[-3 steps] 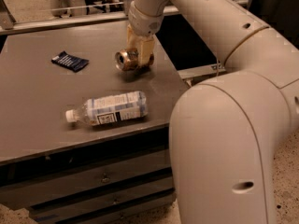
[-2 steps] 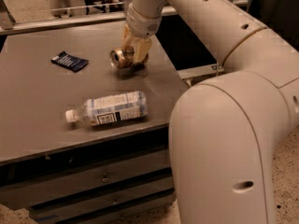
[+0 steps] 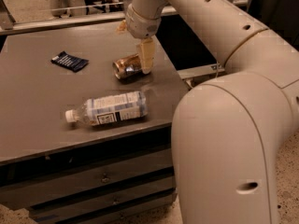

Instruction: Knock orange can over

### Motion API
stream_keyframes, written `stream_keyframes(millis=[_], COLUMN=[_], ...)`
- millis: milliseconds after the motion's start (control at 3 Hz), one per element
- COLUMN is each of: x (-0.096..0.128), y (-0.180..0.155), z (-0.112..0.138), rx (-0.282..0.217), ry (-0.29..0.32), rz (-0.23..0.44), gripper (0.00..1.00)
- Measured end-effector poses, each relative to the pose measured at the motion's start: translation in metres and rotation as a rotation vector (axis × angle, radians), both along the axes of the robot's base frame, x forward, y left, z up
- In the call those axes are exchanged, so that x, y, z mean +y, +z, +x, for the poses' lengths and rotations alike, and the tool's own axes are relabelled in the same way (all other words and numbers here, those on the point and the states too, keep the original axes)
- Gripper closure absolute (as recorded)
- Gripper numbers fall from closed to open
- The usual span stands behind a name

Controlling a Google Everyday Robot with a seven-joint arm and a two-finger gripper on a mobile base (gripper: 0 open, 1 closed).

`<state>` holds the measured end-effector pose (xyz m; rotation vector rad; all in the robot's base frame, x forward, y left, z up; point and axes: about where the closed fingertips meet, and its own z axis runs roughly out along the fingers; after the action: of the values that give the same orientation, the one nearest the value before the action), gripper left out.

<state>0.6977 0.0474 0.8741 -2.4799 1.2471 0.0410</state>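
The orange can (image 3: pixel 126 67) lay on its side at upper centre of the bench (image 3: pixel 37 101); the task appeared complete. The gripper (image 3: pixel 139 55) stood just beside it, fingers seemingly spread, pinching nothing.

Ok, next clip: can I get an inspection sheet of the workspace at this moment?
Surface: grey table, drawers below.
Job's things: can lying on its side, towards the table's far right.
Clutter: bottle on its side near the front edge; dark blue packet flat, left of the can.
Grippers: pincer low over the table, at the can's right end.
Cables: nothing seen.
Surroundings: speckled floor to the right.
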Motion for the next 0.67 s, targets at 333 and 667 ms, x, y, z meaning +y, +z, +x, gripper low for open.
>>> stream_keyframes(millis=[333, 667], x=[-0.0012, -0.0092], y=[-0.0009, 0.0014], z=[-0.0003, 0.0024], rx=[0.010, 0.021], ry=[-0.006, -0.048], rz=[0.021, 0.089], gripper=[0.00, 0.00])
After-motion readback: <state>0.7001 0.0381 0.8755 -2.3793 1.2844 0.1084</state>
